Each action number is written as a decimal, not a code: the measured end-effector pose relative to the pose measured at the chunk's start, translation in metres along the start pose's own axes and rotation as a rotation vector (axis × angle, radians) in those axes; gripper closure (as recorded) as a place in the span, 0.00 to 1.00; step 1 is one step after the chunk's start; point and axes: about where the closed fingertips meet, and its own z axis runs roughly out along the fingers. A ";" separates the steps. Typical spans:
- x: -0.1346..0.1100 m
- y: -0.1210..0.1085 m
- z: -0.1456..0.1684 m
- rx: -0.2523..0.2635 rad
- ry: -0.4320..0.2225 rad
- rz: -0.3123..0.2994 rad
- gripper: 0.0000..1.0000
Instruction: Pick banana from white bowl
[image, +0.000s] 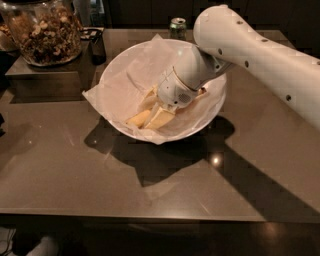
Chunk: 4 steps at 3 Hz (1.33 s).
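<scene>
The white bowl (120, 65), wide and lined with crinkled white paper, stands on the dark table in the middle of the camera view. My gripper (142, 121) reaches down into it from the right, its tip low on the near-left inner side of the bowl. The white wrist (180, 85) covers the bowl's middle. The banana is partly hidden under the wrist. A pale yellow strip (148, 98) shows just left of the wrist, and I cannot tell whether it is the banana.
A glass jar of nuts (42, 32) stands on a raised block at the back left, with a small dark holder (96, 46) beside it. A green can (177, 27) stands behind the bowl. The white arm (260, 60) crosses the right side above the table.
</scene>
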 end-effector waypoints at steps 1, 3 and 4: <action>-0.001 0.001 -0.002 0.003 0.009 -0.001 0.86; -0.019 -0.002 -0.040 0.069 0.093 -0.033 1.00; -0.042 -0.005 -0.079 0.130 0.096 -0.067 1.00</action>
